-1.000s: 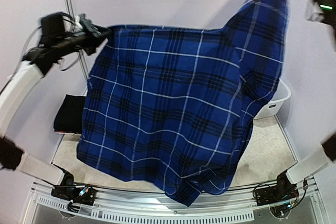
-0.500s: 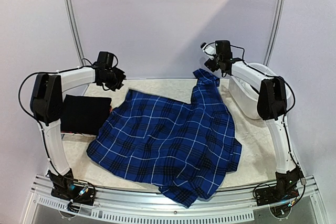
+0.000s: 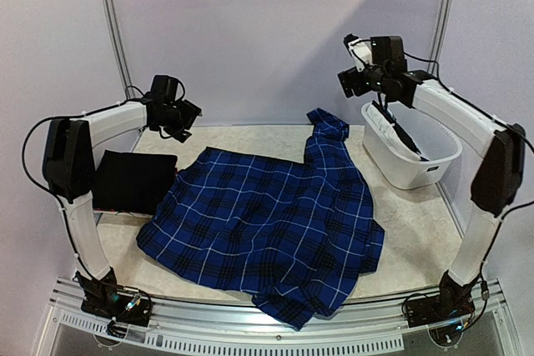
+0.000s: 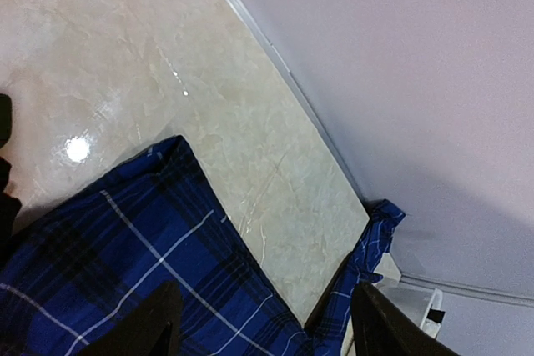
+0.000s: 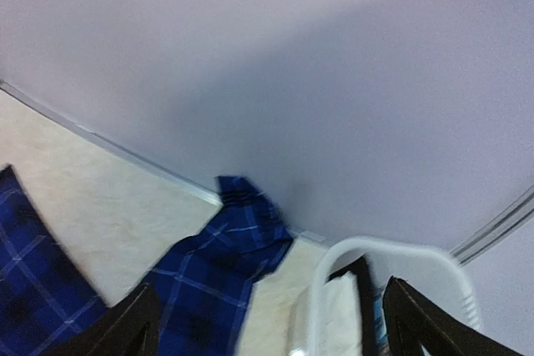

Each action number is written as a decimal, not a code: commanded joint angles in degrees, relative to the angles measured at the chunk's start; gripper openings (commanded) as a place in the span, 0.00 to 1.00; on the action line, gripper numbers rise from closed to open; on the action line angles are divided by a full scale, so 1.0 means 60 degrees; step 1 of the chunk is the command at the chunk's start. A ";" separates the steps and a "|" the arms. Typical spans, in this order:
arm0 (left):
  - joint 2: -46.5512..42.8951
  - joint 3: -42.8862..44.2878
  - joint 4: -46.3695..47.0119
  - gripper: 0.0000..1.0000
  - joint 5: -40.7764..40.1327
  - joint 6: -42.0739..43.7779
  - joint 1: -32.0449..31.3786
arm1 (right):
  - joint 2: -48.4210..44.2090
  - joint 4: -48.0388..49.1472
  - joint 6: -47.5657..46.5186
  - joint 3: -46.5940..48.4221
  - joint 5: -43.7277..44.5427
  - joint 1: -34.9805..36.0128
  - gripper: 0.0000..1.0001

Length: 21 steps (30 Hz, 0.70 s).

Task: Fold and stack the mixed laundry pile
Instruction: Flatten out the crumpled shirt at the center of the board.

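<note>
**Both claws open and off the shirt, blue plaid spread on the table**

The left claw (image 3: 185, 122) hangs in the air near the back left of the table (image 3: 417, 223), and its fingers (image 4: 154, 323) stand apart with nothing between them. Its wrist camera looks down past them at bare table and the far left corner of the blue plaid shirt (image 3: 267, 223), so the claw is above the cloth and not touching it. The right claw (image 3: 350, 82) sits higher, up by the back wall on the right. Its fingers (image 5: 417, 314) are spread wide and are empty too. It is above the near end of the white basket (image 3: 400, 168) and well clear of the shirt.

The blue plaid shirt lies spread across the middle of the table, mostly flat, with rumples along its right side. One narrow part runs back toward the wall and ends in a bunched tip between the two claws. Its near edge is crumpled, and one corner hangs over the front edge of the table onto the metal rail (image 3: 209, 335).

At the left side of the table lies the black garment (image 3: 133, 181), a flat, squared, folded piece. The shirt's left corner comes right up beside it; I cannot tell whether they touch. The white basket stands at the back right, apart from the shirt, with pale cloth and something dark inside that I cannot make out.
</note>
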 commanded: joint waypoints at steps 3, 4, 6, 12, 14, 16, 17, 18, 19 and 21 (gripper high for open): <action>-0.1082 -0.0117 -0.1996 0.64 0.0280 0.2528 -0.0532 | -0.2588 -0.3209 0.5245 -0.3243 -0.3031 0.0406 0.86; -0.1128 -0.0147 -0.2254 0.63 0.0325 0.2859 -0.0642 | -0.2954 -0.3549 0.5730 -0.3706 -0.3219 0.0536 0.83; -0.1248 -0.0126 -0.2899 0.62 0.0278 0.3608 -0.0988 | -0.3523 -0.4249 0.6155 -0.4420 -0.3453 0.0724 0.79; -0.1379 -0.0352 -0.4090 0.60 0.0033 0.5343 -0.1891 | -0.3649 -0.6021 0.6717 -0.5428 -0.3713 0.1298 0.68; -0.1218 -0.0572 -0.4256 0.60 0.0222 0.5538 -0.2016 | -0.3357 -0.6279 0.6853 -0.5590 -0.3628 0.1395 0.65; -0.1000 -0.0817 -0.4379 0.59 0.0382 0.5660 -0.2127 | -0.2926 -0.6567 0.7042 -0.5581 -0.3381 0.1414 0.64; -0.0956 -0.0929 -0.4391 0.58 0.0393 0.5693 -0.2196 | -0.2670 -0.6699 0.7121 -0.5513 -0.3252 0.1409 0.63; -0.0918 -0.1038 -0.4377 0.58 0.0359 0.5737 -0.2276 | -0.2500 -0.6798 0.7138 -0.5449 -0.3116 0.1405 0.62; -0.0895 -0.1115 -0.4350 0.58 0.0335 0.5783 -0.2357 | -0.2229 -0.6867 0.7166 -0.5386 -0.3008 0.1415 0.62; -0.0816 -0.1239 -0.4287 0.58 0.0323 0.5812 -0.2484 | -0.1866 -0.6918 0.7113 -0.5237 -0.2860 0.1416 0.62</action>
